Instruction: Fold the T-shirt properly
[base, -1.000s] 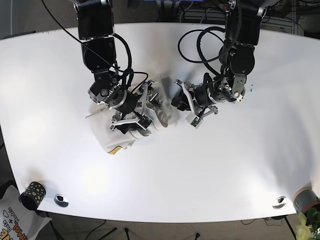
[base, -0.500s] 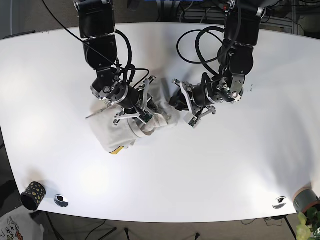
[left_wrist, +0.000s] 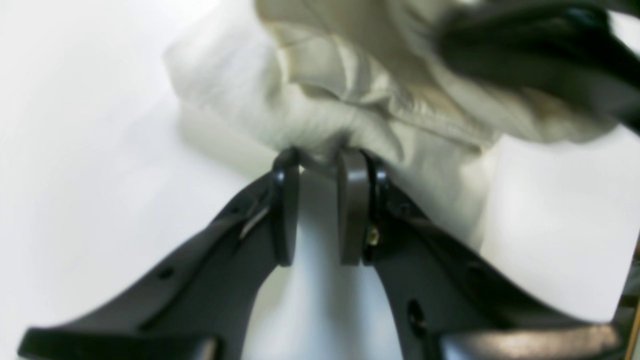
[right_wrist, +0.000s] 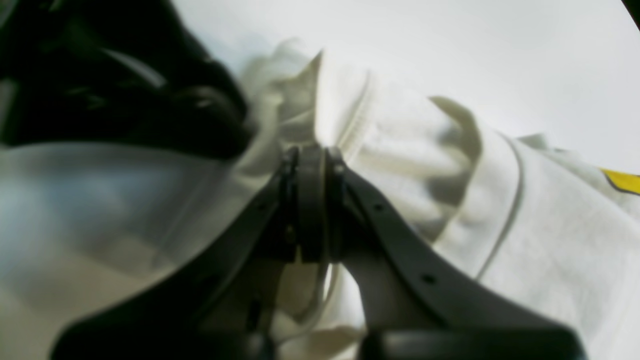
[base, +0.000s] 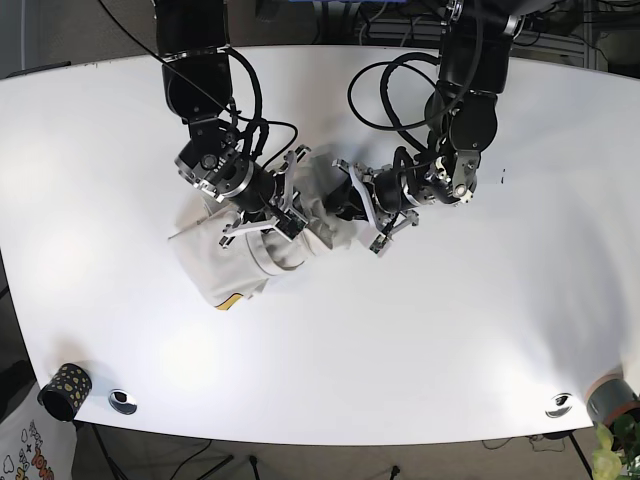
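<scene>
A: Where's the shirt?

B: The T-shirt (base: 245, 255) is bunched left of centre on the white table (base: 420, 340), half crumpled, with a yellow patch (base: 231, 300) showing at its lower edge. Both arms are crowded over its upper right end.

A: Claws?

B: The right gripper (right_wrist: 311, 155) is pinched tight on a fold of the cloth, fingers pressed together. The left gripper (left_wrist: 320, 160) has a narrow gap between its fingers with a bit of hem caught at the tips; the shot is blurry, but it looks like a light hold on the fabric.

A: How to do this step well?

B: I'd say keep both pinches on the same edge and pull them apart so the cloth goes taut, then lay it over flat. The left hold looks shallow and could slip. The two wrists are nearly touching, so give them room or they'll bump.

A: Anything else around?

B: A black dotted cup (base: 63, 390) and a small round thing (base: 122, 400) sit at the near left corner, another round thing (base: 560, 404) at the near right. All are well apart from the shirt, so nothing blocks the fold.
</scene>
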